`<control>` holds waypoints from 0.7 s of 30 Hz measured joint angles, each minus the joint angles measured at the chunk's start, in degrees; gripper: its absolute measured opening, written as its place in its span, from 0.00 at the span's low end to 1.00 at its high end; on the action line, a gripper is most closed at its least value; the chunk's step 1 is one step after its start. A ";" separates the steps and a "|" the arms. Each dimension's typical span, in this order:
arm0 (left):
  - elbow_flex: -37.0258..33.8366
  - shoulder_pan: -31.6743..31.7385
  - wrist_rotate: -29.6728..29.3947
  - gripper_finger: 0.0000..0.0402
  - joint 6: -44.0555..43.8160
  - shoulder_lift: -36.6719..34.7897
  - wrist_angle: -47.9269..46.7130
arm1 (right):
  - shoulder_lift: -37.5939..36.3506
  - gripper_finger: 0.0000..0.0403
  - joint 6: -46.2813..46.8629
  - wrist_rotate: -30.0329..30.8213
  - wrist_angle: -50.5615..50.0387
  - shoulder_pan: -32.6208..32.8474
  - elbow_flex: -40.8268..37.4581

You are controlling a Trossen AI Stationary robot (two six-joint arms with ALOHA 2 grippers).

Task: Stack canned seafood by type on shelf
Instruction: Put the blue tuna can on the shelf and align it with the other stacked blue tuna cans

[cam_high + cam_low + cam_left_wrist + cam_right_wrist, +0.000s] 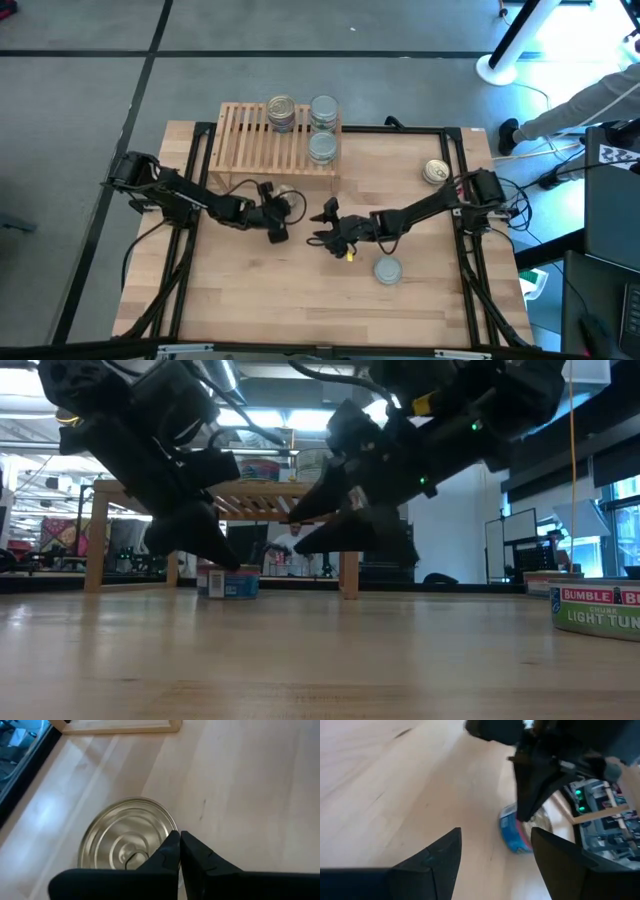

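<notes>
Item: flat round silver-lidded blue-labelled tin [127, 840], on the tabletop just before the slatted light-wood shelf [265, 140]. Left pincer [179, 851] pressed together over it; right pincer [495, 850] spread nearby. Likely rigid, dense, slick; grip across sidewall.

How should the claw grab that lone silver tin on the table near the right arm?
By its low side wall, pinched across its width, coming straight down from above. The silver tin lies flat, lid up, round and short, with nothing touching it, so any side works. The right claw, open, is nearest.
</notes>
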 joint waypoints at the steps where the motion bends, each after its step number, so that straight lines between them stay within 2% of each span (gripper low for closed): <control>1: 0.03 -0.30 0.18 0.00 -0.71 0.00 0.01 | 0.51 0.59 0.01 0.31 1.35 0.00 0.00; 13: 0.16 -6.35 2.11 0.00 -12.38 -0.07 0.96 | 2.27 0.59 -0.06 -0.27 3.12 -0.07 0.00; 21: 0.23 -9.95 2.23 0.00 -13.89 -0.11 0.74 | 3.77 0.59 -0.02 -3.29 5.27 0.00 0.00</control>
